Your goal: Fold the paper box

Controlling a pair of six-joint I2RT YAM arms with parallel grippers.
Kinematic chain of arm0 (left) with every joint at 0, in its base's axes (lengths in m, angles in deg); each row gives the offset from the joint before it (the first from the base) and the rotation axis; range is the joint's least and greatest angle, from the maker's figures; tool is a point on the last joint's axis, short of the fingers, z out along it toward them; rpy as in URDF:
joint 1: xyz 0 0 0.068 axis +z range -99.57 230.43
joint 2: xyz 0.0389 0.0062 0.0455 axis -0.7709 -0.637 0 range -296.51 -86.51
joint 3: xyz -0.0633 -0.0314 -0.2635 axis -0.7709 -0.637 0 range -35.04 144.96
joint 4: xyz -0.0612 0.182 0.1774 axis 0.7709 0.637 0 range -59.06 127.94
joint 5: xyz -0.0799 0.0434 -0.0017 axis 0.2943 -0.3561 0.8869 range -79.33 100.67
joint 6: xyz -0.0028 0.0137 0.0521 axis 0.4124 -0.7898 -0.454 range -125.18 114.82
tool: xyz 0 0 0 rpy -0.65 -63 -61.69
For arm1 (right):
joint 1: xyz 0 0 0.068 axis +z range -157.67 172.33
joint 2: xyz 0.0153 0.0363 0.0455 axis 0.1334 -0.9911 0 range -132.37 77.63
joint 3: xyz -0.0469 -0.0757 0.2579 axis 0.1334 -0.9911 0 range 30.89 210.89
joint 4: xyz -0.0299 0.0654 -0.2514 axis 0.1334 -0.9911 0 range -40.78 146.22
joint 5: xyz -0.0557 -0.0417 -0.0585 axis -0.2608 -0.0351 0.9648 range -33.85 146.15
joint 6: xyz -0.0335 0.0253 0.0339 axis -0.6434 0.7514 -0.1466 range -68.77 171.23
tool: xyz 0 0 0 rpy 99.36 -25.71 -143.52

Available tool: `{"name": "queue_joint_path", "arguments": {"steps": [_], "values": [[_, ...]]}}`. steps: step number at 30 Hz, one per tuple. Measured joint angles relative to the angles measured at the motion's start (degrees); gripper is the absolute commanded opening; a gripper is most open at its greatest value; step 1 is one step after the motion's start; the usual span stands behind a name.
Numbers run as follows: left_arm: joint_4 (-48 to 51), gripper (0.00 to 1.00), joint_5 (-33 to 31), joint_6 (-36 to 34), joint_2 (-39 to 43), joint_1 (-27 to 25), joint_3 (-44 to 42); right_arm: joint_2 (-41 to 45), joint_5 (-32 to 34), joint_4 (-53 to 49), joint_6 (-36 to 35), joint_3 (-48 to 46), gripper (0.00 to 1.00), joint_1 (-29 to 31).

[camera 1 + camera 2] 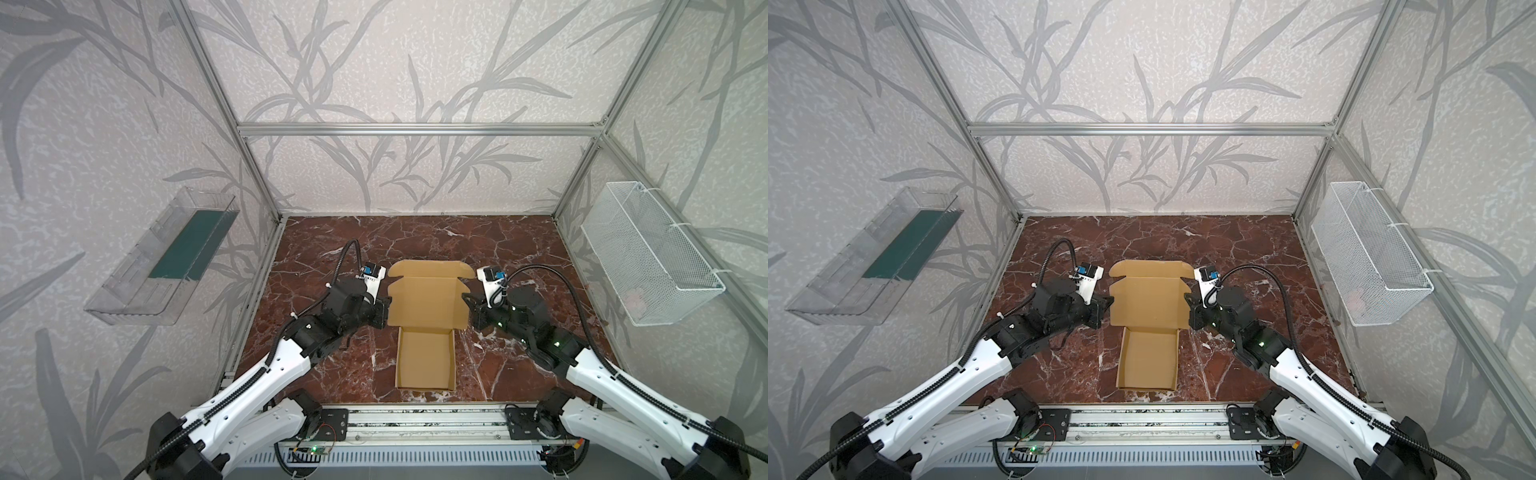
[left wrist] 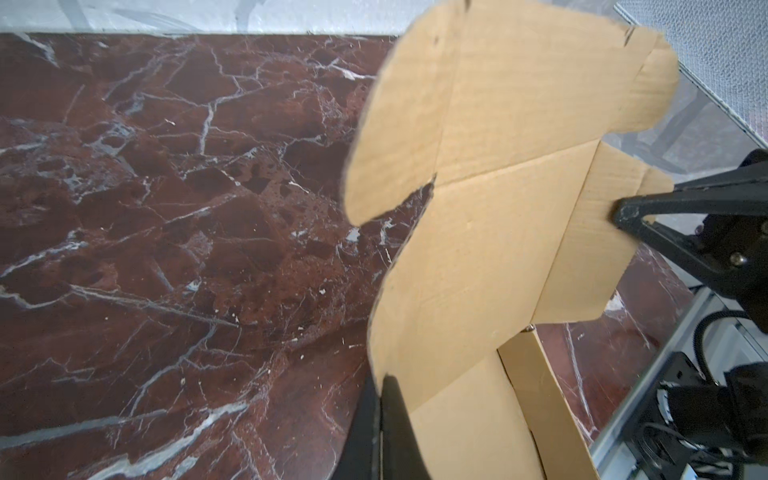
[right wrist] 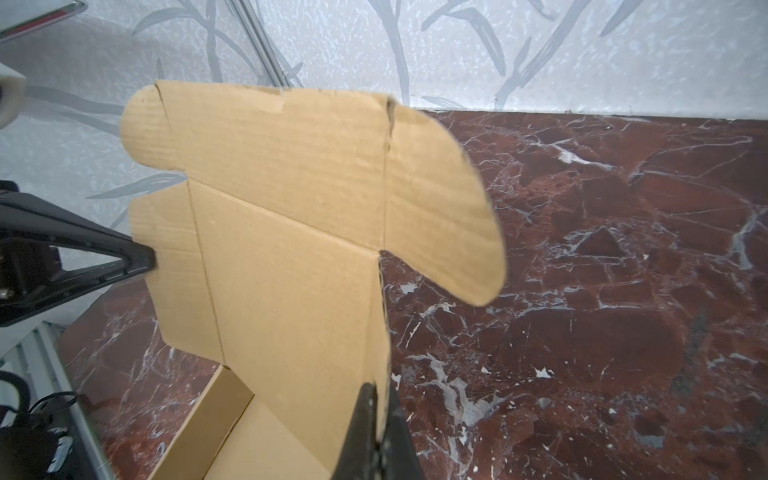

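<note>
paper box (image 3: pixel 291 249): lid's up, tray open on the marble table (image 3: pixel 623 291) | right gripper (image 3: pixel 371 390): pinching lid's right edge | left gripper (image 3: pixel 147 258): clamped on left flap

Plain tan-brown paper box (image 1: pixel 426 299), unprinted, faint corrugation lines. Dark red-brown marble tabletop (image 1: pixel 498 241), white veins. Pale grey walls (image 1: pixel 374 62), darker grey leaf pattern. White shells, black joints on left arm (image 1: pixel 282 365), right arm (image 1: pixel 598 374). Clear wall bin (image 1: pixel 137 286), dark green panel. White mesh basket (image 1: pixel 648 266).
</note>
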Motion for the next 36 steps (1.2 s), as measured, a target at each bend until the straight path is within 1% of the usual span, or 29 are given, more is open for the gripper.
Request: {"name": "queue_joint_path", "arguments": {"steps": [5,10,15,20,25,28,36], "values": [[-7.5,0.0,-5.0,1.7,-4.2,-1.3,-2.5,-3.1,3.0,1.5,-0.9,0.7,0.0,0.0],[-14.2,0.0,-9.5,1.7,-10.1,-2.3,-2.6,-6.7,5.2,3.1,-2.3,2.2,0.0,0.0],[-22.4,0.0,-12.9,1.5,-13.3,-2.3,-3.7,-10.0,6.8,5.1,-3.8,4.5,0.0,-0.1],[-30.5,0.0,-14.4,1.2,-14.6,-2.3,-6.4,-12.4,7.2,8.2,-4.9,5.0,0.0,-1.2],[-36.9,0.0,-14.8,1.2,-16.8,-2.3,-8.3,-15.1,7.6,10.7,-5.3,5.1,0.03,-1.5],[-39.0,0.0,-15.7,1.2,-17.8,-2.3,-9.1,-16.7,7.8,12.3,-5.7,5.1,0.06,-1.6],[-46.4,0.0,-17.9,1.5,-18.3,-2.7,-12.1,-20.1,9.0,16.5,-5.9,5.1,0.05,-1.6]]}}
